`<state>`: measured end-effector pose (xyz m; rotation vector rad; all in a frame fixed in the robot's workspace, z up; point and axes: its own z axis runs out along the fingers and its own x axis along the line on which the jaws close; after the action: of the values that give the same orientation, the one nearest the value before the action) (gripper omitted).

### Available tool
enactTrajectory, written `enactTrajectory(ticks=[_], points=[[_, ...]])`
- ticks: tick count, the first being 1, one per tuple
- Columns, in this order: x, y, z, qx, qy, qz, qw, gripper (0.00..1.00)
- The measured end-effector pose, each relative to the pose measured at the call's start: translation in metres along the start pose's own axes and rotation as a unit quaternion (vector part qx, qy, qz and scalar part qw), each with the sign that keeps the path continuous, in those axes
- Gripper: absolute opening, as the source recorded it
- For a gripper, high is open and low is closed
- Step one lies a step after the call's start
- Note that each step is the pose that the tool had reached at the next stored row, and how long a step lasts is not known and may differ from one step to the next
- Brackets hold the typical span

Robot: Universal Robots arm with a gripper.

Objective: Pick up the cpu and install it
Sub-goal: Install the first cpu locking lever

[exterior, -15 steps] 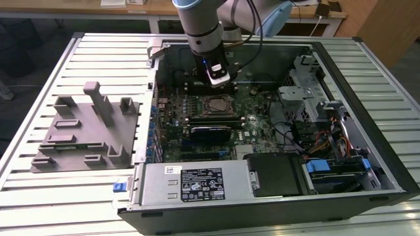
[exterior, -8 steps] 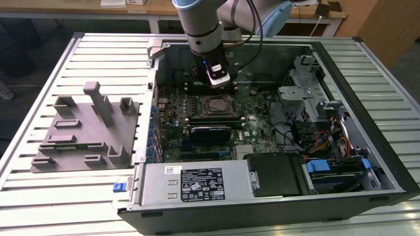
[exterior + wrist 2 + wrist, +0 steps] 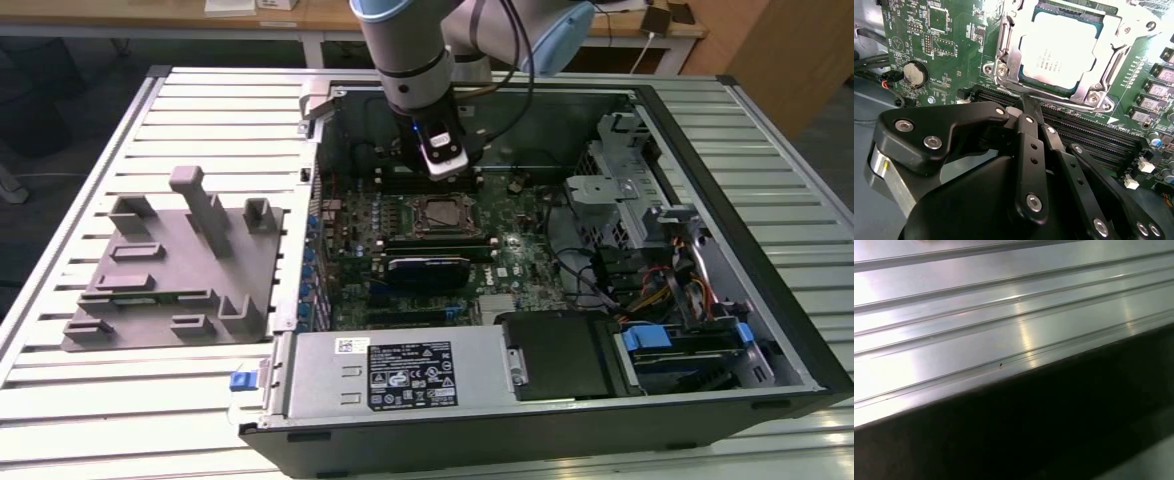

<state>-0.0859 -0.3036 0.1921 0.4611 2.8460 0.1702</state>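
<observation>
The cpu [image 3: 1059, 50], a pale silvery square chip, lies flat inside the metal socket frame [image 3: 1004, 55] on the green motherboard [image 3: 949, 45]. In the exterior view the cpu [image 3: 438, 213] sits in the middle of the open computer case. My gripper [image 3: 1028, 104] hangs just beside the socket, over the black memory slots [image 3: 1094, 135]. Its black fingers are pressed together with nothing between them. In the exterior view the gripper [image 3: 450, 174] is a short way above the board, on the far side of the socket.
A grey moulded fixture [image 3: 174, 265] lies on the ribbed metal table [image 3: 1004, 315] at the exterior view's left. Inside the case are a power supply [image 3: 400, 375], a black cooler [image 3: 427, 270], drive bays and cables [image 3: 641, 270]. A coin battery [image 3: 915, 74] sits on the board.
</observation>
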Motion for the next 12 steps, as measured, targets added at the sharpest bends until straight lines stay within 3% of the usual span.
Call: enactTrajectory(ticks=[12], points=[[-0.0006, -0.0022, 0.0006, -0.0001, 0.0000, 0.000, 1.0000, 0.11]])
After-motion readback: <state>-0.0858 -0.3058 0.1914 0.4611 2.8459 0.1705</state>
